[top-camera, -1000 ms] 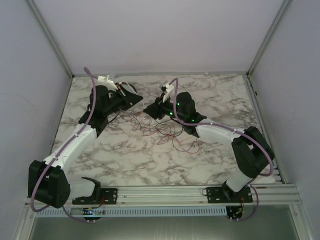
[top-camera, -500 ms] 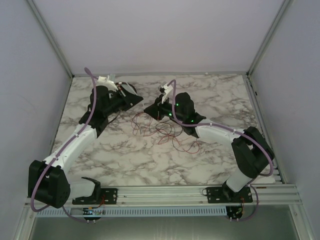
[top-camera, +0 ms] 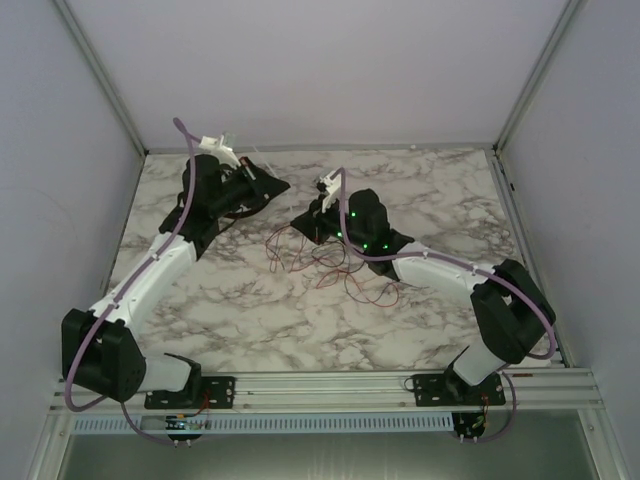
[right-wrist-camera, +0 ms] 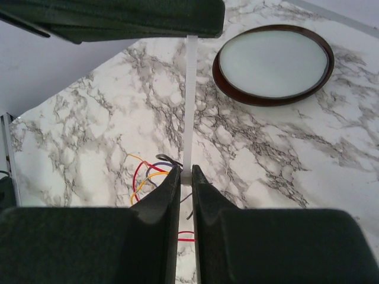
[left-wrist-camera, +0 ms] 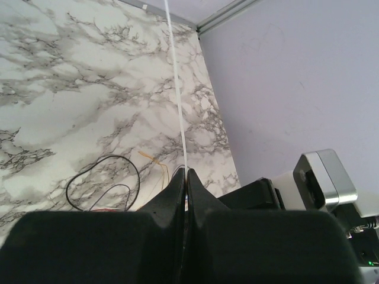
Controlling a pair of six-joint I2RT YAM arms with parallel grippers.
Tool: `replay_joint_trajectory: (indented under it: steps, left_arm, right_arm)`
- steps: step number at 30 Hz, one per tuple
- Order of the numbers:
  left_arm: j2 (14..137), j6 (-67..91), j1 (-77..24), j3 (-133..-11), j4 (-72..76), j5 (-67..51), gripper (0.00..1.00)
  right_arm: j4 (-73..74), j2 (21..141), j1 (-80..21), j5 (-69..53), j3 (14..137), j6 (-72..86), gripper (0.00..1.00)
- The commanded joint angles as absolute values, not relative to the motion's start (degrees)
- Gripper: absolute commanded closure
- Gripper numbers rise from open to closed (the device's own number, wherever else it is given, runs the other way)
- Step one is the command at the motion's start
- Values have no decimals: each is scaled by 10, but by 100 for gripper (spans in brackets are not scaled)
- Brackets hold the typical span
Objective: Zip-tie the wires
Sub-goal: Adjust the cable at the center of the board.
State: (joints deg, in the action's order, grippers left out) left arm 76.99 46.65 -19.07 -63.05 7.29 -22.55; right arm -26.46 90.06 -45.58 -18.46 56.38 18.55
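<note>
The wires (top-camera: 330, 262) are a loose tangle of thin red and dark strands on the marble table, just near of both grippers. My left gripper (left-wrist-camera: 185, 171) is shut on the tail of a white zip tie (left-wrist-camera: 177, 89). In the top view that gripper (top-camera: 281, 187) hangs at the back left of the tangle. My right gripper (right-wrist-camera: 186, 173) is shut on the zip tie's head end, and the white strip (right-wrist-camera: 190, 100) runs straight up to the left gripper (right-wrist-camera: 118, 18). Red, yellow and purple wire ends (right-wrist-camera: 145, 174) curl just left of the right fingertips.
A round dark-rimmed dish (right-wrist-camera: 273, 64) with a pale inside lies on the marble beyond the right gripper. Grey walls enclose the table (top-camera: 440, 200) on three sides. The right arm's wrist housing (left-wrist-camera: 323, 177) sits close beside the left gripper.
The right gripper's jaws have closed onto the zip tie's head. The left gripper has risen and shifted toward the back, drawing the strip taut between the two grippers.
</note>
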Motion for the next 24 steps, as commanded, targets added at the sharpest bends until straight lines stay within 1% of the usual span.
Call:
replay_joint_trajectory:
  steps: [1, 11, 12, 15, 16, 17, 18, 20, 24]
  left_arm:
    - [770, 461, -179, -661, 100, -225, 100]
    - [781, 455, -159, -674, 99, -234, 100]
    - [780, 457, -159, -671, 100, -239, 100]
    - [771, 470, -161, -638, 123, -255, 100]
    - [768, 475, -162, -621, 138, -260, 100]
    - [764, 481, -162, -605, 149, -263, 100]
    - [762, 487, -162, -589, 161, -266, 100]
    - [754, 499, -162, -560, 178, -268, 100]
    - [738, 505, -163, -529, 183, -260, 100]
  right_arm:
    - [-213, 895, -468, -179, 547, 173, 92]
    - [-194, 896, -475, -167, 549, 171, 92]
    - [-193, 895, -475, -167, 557, 175, 89]
    - [-189, 899, -472, -171, 585, 194, 75]
    - [-188, 902, -471, -173, 593, 201, 69]
    - [-188, 905, -471, -175, 601, 209, 60]
    - [-188, 909, -470, -178, 608, 215, 55]
    - [-189, 915, -469, -177, 619, 223, 49]
    - [-197, 910, -465, -167, 624, 223, 45]
